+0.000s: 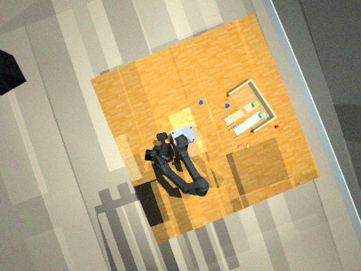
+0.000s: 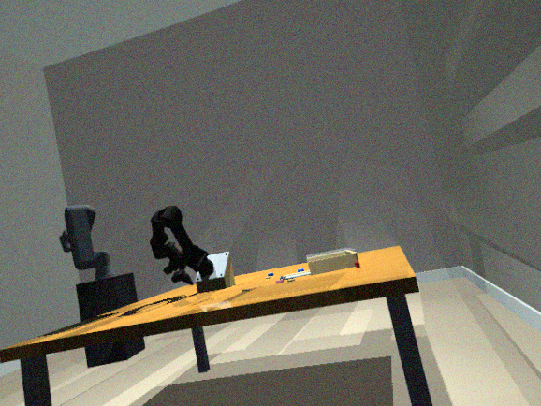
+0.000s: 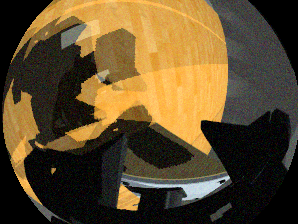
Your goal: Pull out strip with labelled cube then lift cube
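A pale blue strip (image 1: 247, 125) looks unbroken in the top view; a teal cube (image 1: 262, 115) sits on its far end. Beside it lies a cream strip in two parts, a near part (image 1: 234, 118) and a far part (image 1: 249, 108), with a gap between. A green cube (image 1: 255, 104) sits on the far part. Thin rails show at the near ends. No label can be made out on either cube. My gripper (image 1: 155, 146) (image 2: 174, 275) (image 3: 165, 131) is open, its fingers wide apart and nothing seen between them. It is beside the arm's base, well away from the strips.
A beige three-sided wall (image 1: 262, 98) (image 2: 333, 263) stands around the strips' far ends; something clear seems to cover it. Two blue pieces (image 1: 200, 102) (image 1: 227, 105), a red piece (image 1: 276, 127) (image 2: 357, 265) and a pink piece (image 1: 240, 146) lie around it. A white plate (image 1: 191, 132) is at the arm's base.
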You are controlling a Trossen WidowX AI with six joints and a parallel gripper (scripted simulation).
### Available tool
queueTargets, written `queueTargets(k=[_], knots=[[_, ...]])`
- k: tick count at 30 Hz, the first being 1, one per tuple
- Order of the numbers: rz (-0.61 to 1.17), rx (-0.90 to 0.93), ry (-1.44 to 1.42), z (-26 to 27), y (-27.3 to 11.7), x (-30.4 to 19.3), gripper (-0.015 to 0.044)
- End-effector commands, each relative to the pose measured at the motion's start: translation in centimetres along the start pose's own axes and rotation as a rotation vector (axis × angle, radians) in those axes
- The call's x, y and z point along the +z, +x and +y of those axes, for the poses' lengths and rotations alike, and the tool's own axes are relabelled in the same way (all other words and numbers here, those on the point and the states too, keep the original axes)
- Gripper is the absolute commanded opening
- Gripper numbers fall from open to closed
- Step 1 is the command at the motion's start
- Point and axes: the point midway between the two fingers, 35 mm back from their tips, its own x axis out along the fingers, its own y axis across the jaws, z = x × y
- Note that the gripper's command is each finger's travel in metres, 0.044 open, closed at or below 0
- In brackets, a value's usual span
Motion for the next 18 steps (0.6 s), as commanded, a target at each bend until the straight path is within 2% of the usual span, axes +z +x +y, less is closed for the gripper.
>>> queueTargets(k=[1,11,18], knots=[[0.000,0.000,0.000,-0.1,-0.1,0.0,0.0400],[-0.015,-0.010,0.040,-1.3,-1.0,-0.2,0.0400],[-0.122,-0.127,0.337,-7.6,-1.9,-0.4,0.0400]])
